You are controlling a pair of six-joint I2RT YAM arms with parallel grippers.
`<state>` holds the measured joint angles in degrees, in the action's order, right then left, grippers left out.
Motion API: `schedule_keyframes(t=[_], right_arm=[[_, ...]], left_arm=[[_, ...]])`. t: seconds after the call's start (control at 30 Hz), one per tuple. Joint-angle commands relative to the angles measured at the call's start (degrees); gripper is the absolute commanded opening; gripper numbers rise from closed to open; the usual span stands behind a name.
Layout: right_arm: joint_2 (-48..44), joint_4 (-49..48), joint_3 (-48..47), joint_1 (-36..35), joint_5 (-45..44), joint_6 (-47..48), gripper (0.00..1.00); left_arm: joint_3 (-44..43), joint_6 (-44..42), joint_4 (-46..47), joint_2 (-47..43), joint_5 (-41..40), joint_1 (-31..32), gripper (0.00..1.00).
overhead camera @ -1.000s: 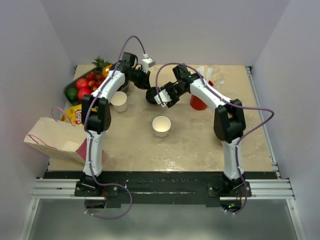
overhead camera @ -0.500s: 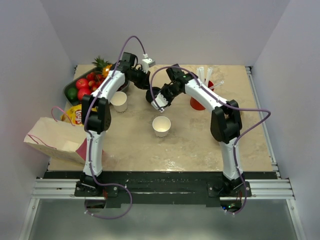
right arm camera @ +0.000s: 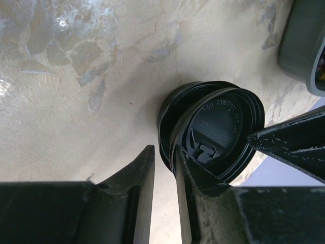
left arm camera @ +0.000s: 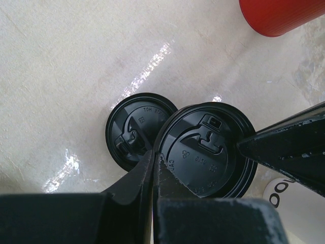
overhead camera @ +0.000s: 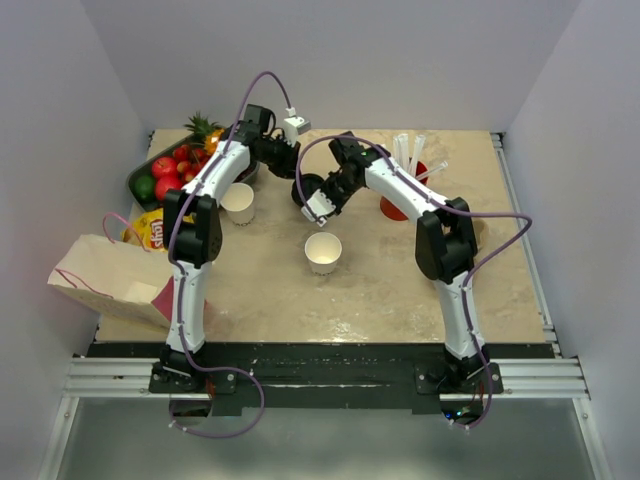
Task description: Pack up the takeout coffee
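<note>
A round black lid [overhead camera: 303, 187] is held above the table at the back centre, between both grippers. In the left wrist view my left gripper [left arm camera: 155, 155] is shut on the near rim of this lid [left arm camera: 208, 152]. A second black lid [left arm camera: 133, 129] lies flat on the table just beneath it. In the right wrist view my right gripper [right arm camera: 163, 150] has its jaws narrowly apart, with the rim of the tilted lid [right arm camera: 218, 127] between them. An empty white paper cup [overhead camera: 323, 252] stands upright at the table's centre, near the right gripper [overhead camera: 315, 200].
A second white paper cup [overhead camera: 238, 202] stands beside the left arm. A red cup of white straws [overhead camera: 400, 205] is right of the lids. A fruit tray [overhead camera: 165, 175], a chip bag [overhead camera: 148, 228] and a brown paper bag [overhead camera: 110, 280] fill the left side.
My right gripper has turned a little at the lid. The left arm and the white cups have not moved.
</note>
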<state>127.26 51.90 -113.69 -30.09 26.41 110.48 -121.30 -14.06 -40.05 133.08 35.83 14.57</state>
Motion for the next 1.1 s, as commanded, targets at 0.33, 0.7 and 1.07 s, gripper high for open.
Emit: schedule_keyframes(t=[0.33, 0.7, 1.07], right_arm=[[1.06, -2.59, -3.38, -0.94, -1.01, -5.18, 0.0], [3.25, -11.2, -3.12, -0.94, -1.28, -10.89, 0.0], [-2.01, -10.07, -5.05, -0.85, 1.27, -20.37, 0.0]], left_arm=[[-3.42, 0.44, 1.12, -0.19, 0.29, -0.59, 0.0], [-5.88, 4.57, 6.38, 1.13, -9.9, -0.86, 0.4], [2.78, 8.26, 11.21, -11.42, -11.32, -3.31, 0.5]])
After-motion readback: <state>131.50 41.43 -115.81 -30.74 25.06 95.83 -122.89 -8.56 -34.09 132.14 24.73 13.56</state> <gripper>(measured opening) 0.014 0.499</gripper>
